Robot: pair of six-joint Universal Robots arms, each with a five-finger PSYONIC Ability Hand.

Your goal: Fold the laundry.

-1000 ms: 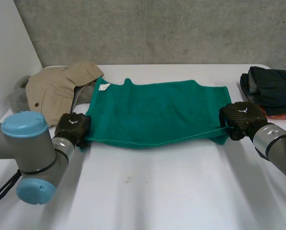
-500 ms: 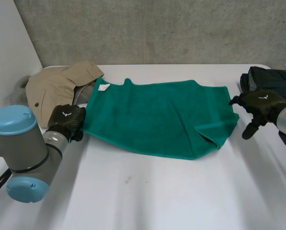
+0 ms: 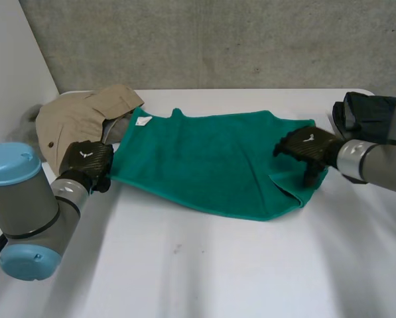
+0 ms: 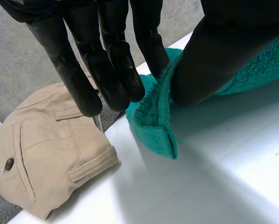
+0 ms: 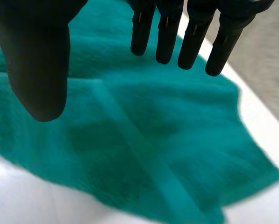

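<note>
Head view | L robot hand (image 3: pixel 85 161) pinches towel (image 3: pixel 204 162) edge | R robot hand (image 3: pixel 308 146) spread above right end

Soft, bright light falls from above. The white table (image 3: pixel 204 265) shines, brightest beside the tan trousers (image 4: pixel 50 140). The green towel (image 3: pixel 211 165) casts a thin dark shadow along its near edge. The grey wall (image 3: pixel 217 40) looks dimmer.

white table (image 3: pixel 204 265), green towel (image 3: pixel 211 162), beige trousers (image 3: pixel 78 116), dark clothes (image 3: pixel 373 119)
</note>
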